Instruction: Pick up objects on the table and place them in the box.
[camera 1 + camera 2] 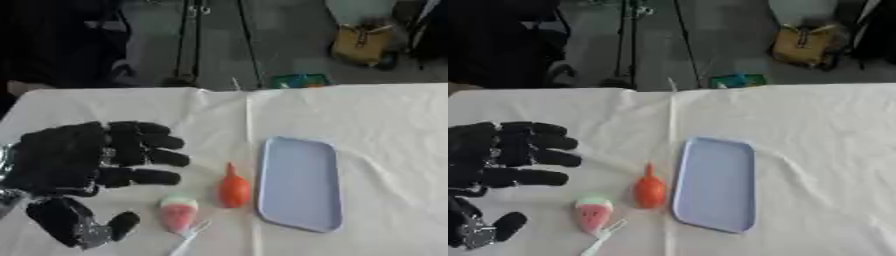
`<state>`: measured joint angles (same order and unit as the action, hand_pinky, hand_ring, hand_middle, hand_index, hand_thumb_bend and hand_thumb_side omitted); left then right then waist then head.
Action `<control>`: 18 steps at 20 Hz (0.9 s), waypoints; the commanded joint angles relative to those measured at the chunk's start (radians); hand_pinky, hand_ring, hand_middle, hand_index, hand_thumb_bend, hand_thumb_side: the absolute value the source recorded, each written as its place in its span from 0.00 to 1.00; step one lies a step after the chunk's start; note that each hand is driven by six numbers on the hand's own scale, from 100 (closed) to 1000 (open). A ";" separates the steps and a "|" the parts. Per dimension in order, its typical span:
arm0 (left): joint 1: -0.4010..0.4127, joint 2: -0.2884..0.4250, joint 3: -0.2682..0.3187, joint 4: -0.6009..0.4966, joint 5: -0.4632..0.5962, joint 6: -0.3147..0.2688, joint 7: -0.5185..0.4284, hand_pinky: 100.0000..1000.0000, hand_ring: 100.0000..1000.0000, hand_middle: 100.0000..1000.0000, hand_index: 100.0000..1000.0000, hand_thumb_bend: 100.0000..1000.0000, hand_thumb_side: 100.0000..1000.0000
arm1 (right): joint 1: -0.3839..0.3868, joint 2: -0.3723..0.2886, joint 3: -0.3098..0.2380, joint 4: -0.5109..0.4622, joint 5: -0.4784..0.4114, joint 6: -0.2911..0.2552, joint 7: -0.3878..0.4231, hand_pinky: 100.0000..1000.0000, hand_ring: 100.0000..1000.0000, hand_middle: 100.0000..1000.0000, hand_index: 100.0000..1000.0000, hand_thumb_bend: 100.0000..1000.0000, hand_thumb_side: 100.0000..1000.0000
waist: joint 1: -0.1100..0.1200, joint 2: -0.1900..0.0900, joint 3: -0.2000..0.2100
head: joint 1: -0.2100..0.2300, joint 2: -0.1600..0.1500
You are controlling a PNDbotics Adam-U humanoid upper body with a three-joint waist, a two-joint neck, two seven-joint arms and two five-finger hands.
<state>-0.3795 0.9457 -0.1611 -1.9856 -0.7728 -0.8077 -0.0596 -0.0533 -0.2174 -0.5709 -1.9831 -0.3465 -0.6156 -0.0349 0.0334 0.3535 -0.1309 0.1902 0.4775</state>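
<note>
Reaching looks to be the step in hand: the left hand hovers over the desk with fingers spread and thumb apart, holding nothing, just left of a pink-and-green piece on a pale stick and an orange, carrot-like object. Both lie close beside the empty pale blue tray, apparently the box. Next, the hand likely must drop, close its fingers around one object, then carry it right; the right hand is out of sight.

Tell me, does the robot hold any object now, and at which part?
Nothing is held. The left hand is open above the table, apart from the orange object.
</note>
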 commanded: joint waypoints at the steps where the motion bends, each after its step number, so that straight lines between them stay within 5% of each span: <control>1: -0.021 0.057 -0.027 0.005 -0.030 0.025 -0.005 1.00 1.00 0.99 1.00 0.08 0.97 | -0.004 -0.032 0.001 -0.017 -0.009 -0.001 0.008 0.77 0.81 0.73 0.84 0.00 0.86 | 0.000 -0.023 -0.004 | -0.001 -0.011; 5: -0.052 0.044 -0.062 0.079 -0.049 0.030 -0.058 1.00 1.00 1.00 1.00 0.27 0.94 | -0.005 -0.031 0.004 -0.017 -0.011 0.002 0.013 0.77 0.81 0.73 0.84 0.00 0.87 | 0.001 -0.022 -0.008 | 0.003 -0.017; 9: -0.077 0.020 -0.068 0.143 -0.064 0.035 -0.100 1.00 1.00 1.00 1.00 0.36 0.97 | -0.005 -0.029 0.005 -0.017 -0.010 0.002 0.017 0.77 0.81 0.73 0.84 0.00 0.86 | 0.002 -0.020 -0.012 | 0.004 -0.019; 13: -0.096 -0.017 -0.067 0.203 -0.036 0.091 -0.116 1.00 1.00 0.93 1.00 0.29 1.00 | -0.005 -0.026 0.006 -0.017 -0.011 -0.001 0.022 0.77 0.81 0.73 0.84 0.00 0.87 | 0.001 -0.016 -0.015 | 0.006 -0.022; 18: -0.101 -0.050 -0.091 0.223 0.020 0.250 -0.222 1.00 1.00 0.95 1.00 0.20 1.00 | -0.006 -0.023 0.007 -0.017 -0.011 -0.001 0.026 0.77 0.81 0.73 0.83 0.00 0.86 | 0.000 -0.013 -0.017 | 0.007 -0.024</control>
<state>-0.4651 0.8836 -0.2551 -1.7560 -0.7707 -0.5949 -0.2572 -0.0537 -0.2176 -0.5607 -1.9831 -0.3532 -0.6153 -0.0129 0.0353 0.3547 -0.1465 0.1941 0.4640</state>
